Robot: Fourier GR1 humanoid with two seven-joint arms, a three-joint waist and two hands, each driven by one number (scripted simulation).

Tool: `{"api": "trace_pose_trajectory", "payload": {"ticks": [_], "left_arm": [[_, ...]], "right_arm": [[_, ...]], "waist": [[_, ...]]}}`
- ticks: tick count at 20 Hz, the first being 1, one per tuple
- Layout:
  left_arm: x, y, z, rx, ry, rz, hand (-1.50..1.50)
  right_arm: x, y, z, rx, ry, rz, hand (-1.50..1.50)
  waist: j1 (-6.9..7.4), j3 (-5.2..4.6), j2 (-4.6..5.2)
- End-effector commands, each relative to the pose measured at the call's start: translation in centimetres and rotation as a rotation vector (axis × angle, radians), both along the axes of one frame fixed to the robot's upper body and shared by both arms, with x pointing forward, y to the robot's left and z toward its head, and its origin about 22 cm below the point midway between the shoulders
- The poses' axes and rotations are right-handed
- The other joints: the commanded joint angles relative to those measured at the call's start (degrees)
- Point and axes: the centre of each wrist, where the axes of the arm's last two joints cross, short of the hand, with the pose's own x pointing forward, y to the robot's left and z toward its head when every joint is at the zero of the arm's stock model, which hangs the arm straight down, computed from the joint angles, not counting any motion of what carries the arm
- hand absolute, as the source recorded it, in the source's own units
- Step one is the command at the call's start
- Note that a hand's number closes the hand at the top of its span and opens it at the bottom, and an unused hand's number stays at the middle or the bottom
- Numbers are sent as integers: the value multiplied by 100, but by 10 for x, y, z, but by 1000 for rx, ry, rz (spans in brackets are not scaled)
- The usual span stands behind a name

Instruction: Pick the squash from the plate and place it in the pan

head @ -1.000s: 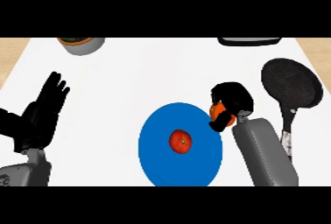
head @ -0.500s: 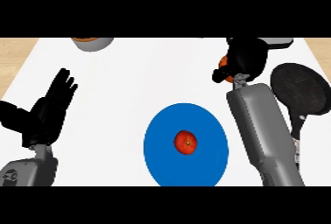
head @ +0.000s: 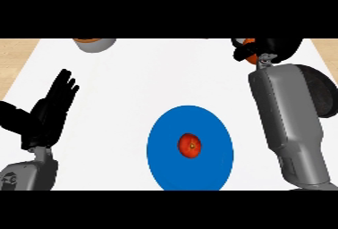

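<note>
The blue plate (head: pixel 165 161) lies in the middle of the counter with a small red-orange round fruit (head: pixel 190 145) on it. My right hand (head: pixel 272 46) is at the far right edge of the counter, beyond the plate, its fingers curled round an orange squash (head: pixel 247 44) that shows only in bits between them. The black pan (head: pixel 322 91) lies just right of my right forearm, which hides much of it; the hand is above its far end. My left hand (head: pixel 46 116) rests open at the left, fingers up.
A grey bowl (head: pixel 92 44) with something orange inside sits at the far left, cut by the upper edge. White counter spreads between my left hand and the plate. Wooden floor shows past both far corners.
My right hand has carried the orange squash up off the plate's right side to the far right, beside the pan. The red-orange fruit stays on the plate. My left hand is unchanged.
</note>
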Motion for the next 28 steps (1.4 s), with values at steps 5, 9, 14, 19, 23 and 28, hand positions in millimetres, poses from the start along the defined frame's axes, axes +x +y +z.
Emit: {"api": "trace_pose_trajectory", "payload": {"ticks": [5,9,14,19,23,28], "left_arm": [[-13,-24,1,-4,-11,11,0],[-3,-10,-2,-1,-14,12,0],[-5,5,-1,3,-15,5,0],[-5,-14,-2,-12,-12,-26,0],[3,-5,-8,3,-10,-17,0],[11,-5,-1,7,-14,-44,0]], "right_arm": [[-13,-82,0,27,-103,-98,150],[-21,-151,-12,50,-158,-134,150],[-27,-203,-49,93,-175,-145,150],[-32,-242,-72,133,-162,-90,150],[-24,-235,-92,182,-128,-29,150],[-38,-251,-125,158,-63,-83,150]], "waist": [[-63,5,-29],[-47,5,-3],[23,7,20],[75,11,37],[127,13,67],[244,23,128]]}}
